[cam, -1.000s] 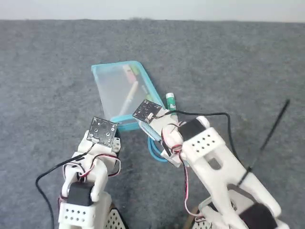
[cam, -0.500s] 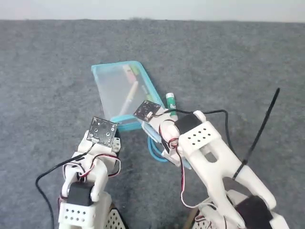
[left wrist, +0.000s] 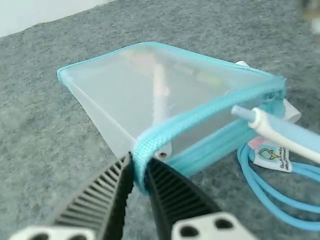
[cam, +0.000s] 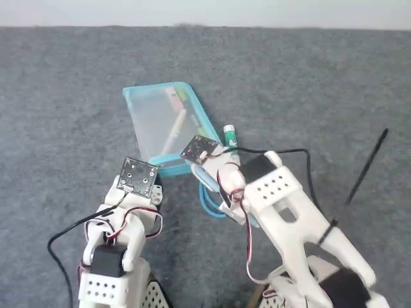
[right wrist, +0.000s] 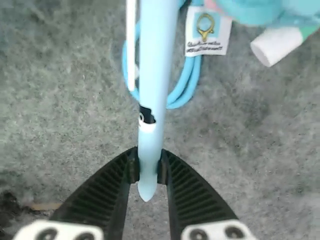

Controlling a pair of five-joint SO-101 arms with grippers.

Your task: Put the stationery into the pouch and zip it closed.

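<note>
A: Left gripper point(left wrist: 139, 166)?

B: Clamped on the pouch point(left wrist: 165, 95), pinching the turquoise zipper trim at its near corner. Both ribbed pads are pressed against the fabric.

A: Where's the pouch?

B: Flat on the grey table point(cam: 308, 83), in front of both arms. It has frosted walls and turquoise edging, and its narrow end faces the arms. In the high view the pouch point(cam: 160, 122) has its far end angled to the left.

A: Right gripper point(right wrist: 148, 157)?

B: Closed around a light blue pen point(right wrist: 152, 75), gripping it near the back end. The barrel runs straight out ahead of the jaws.

A: Is the pen tip in the pouch?

B: In the left wrist view the pen point(left wrist: 280, 132) has its tip right at the zipper edge. Can't tell if it's past the opening.

A: Anything inside?

B: A pink-and-green piece point(cam: 174, 96) and a pale stick point(cam: 174, 131) show through the wall.

A: Anything outside?

B: A glue stick point(cam: 230, 137), white with a green cap, lies on the table just beside the pouch's long zipper side. A looped blue cord point(right wrist: 175, 85) with a white tag point(right wrist: 205, 30) trails from the pouch's near end, under the pen.
</note>
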